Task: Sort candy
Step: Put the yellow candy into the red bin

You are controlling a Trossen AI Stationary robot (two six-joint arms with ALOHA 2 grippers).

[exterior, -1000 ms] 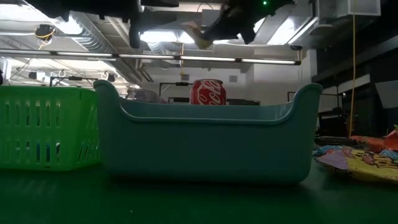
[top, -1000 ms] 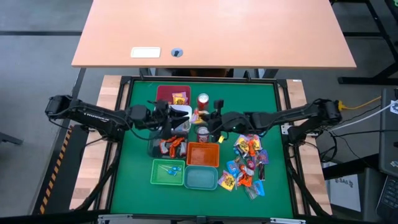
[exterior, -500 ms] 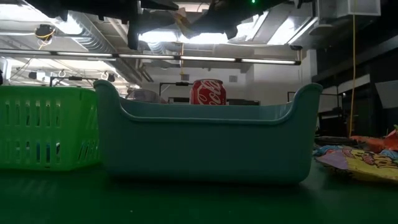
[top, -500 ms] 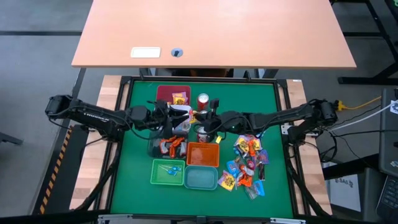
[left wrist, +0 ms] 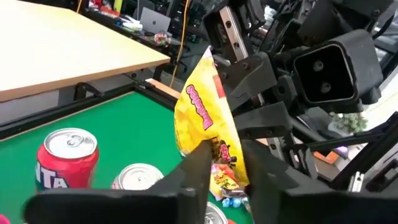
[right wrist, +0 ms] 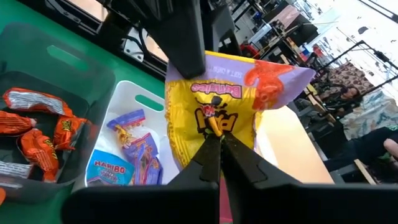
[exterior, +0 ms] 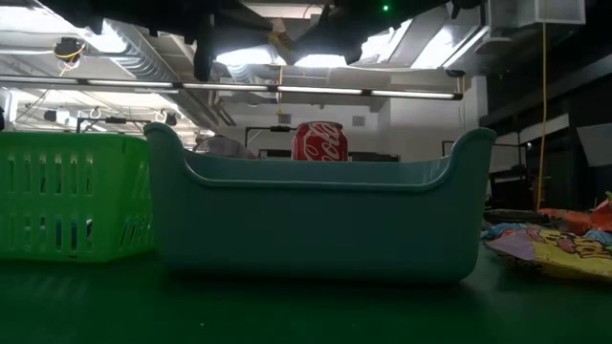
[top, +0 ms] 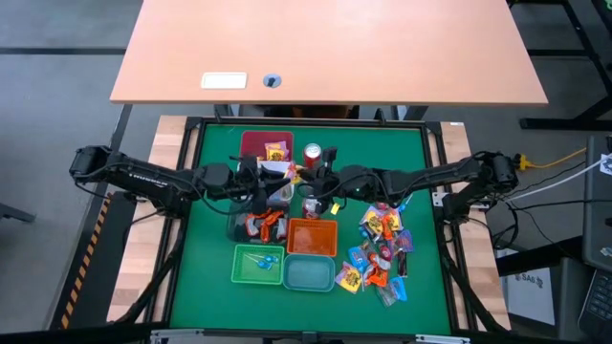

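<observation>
arms: both end effectors (top: 298, 178) meet mid-worktop (top: 215, 277) over bins | candy pile (top: 381, 250): right side | red can (top: 312, 153): behind

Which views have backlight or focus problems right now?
Low view: bright ceiling lights backlight the arms into silhouettes, and the teal bin close to the lens looks soft. Left wrist view: own fingers blurred, yellow candy bag readable. High view: evenly lit.
</observation>
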